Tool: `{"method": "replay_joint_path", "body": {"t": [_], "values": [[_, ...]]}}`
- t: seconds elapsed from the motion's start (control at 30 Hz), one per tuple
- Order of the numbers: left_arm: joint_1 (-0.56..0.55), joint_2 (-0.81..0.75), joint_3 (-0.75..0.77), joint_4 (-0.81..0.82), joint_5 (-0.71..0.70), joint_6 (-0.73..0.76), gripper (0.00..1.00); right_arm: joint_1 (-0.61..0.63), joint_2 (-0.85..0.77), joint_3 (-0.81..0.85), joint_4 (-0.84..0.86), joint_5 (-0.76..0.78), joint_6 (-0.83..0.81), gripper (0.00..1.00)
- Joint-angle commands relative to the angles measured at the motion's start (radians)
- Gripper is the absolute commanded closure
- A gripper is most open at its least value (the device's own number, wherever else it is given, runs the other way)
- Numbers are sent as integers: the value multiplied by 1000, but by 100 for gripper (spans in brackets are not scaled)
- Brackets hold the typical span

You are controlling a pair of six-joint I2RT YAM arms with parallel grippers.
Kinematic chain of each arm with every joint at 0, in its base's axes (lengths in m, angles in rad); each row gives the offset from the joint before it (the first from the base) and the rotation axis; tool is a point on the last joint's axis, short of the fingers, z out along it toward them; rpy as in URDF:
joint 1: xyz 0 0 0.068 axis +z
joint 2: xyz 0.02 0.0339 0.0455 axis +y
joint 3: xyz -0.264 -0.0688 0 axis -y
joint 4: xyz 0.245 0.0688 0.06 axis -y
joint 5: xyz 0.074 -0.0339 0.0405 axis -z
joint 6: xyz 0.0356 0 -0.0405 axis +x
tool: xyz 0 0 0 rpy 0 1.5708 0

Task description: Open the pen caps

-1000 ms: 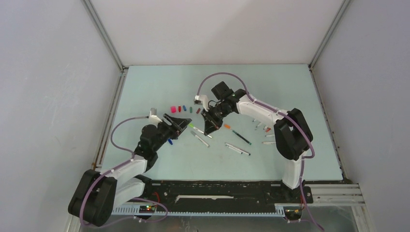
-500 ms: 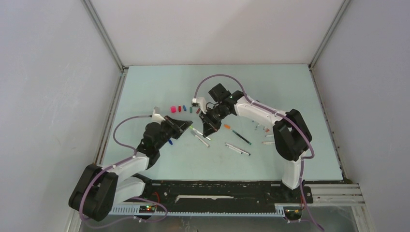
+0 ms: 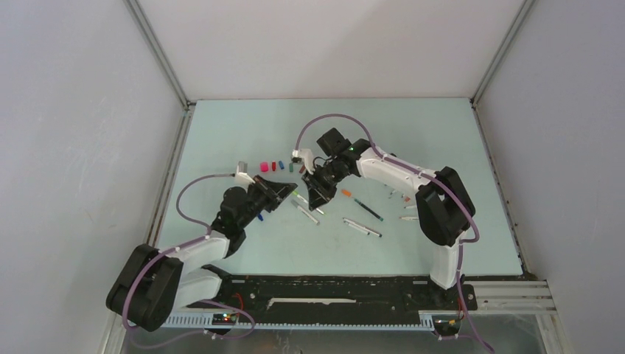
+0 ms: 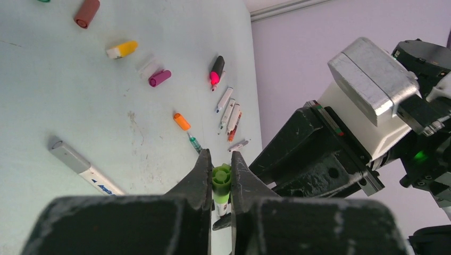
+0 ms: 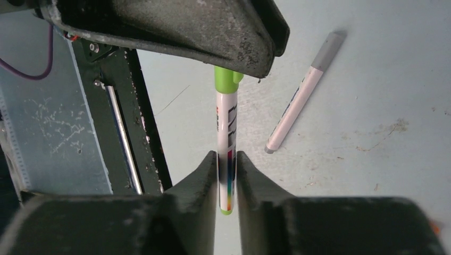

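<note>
Green cap (image 4: 222,178): we see it nipped between the left claw's fingers, seated on its barrel, not off yet.
Left claw (image 4: 219,167): pressed tight on that cap, both fingers touching it.
Right claw (image 5: 227,158): pinching the white barrel of the green pen (image 5: 225,125) near its tail end, one finger on each side.
Pen's place: we find it strung straight between the two claws, left of the middle of the table (image 3: 413,133) in our top view.
Loose bits: orange cap (image 4: 181,121) and magenta cap (image 4: 159,78) lie apart on the table; black highlighter (image 4: 216,68) sits farther off; grey-ended pen (image 5: 300,93) lies flat nearby.
</note>
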Motion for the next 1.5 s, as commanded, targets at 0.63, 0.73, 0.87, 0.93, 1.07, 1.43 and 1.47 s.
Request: {"method": "replay_joint_path", "body": {"t": [0.63, 0.73, 0.87, 0.93, 1.07, 1.43, 1.47], "values": [[313, -245, 214, -524, -103, 176, 100, -18, -226, -397, -12, 203, -95, 100], [312, -313, 195, -820, -187, 230, 100, 9, -228, -430, 2, 306, -105, 98], [313, -377, 112, -967, -261, 249, 98, 23, -205, -442, 17, 411, -107, 92], [314, -388, 70, -971, -277, 235, 97, 24, -195, -442, 18, 425, -105, 89], [314, -356, 22, -927, -300, 199, 92, 33, -191, -442, 19, 444, -105, 76], [314, -181, 35, -934, -315, 168, 85, 39, -241, -363, 3, 335, -127, 64], [314, -185, 36, -943, -320, 165, 83, 40, -243, -347, 18, 314, -123, 63]]}}
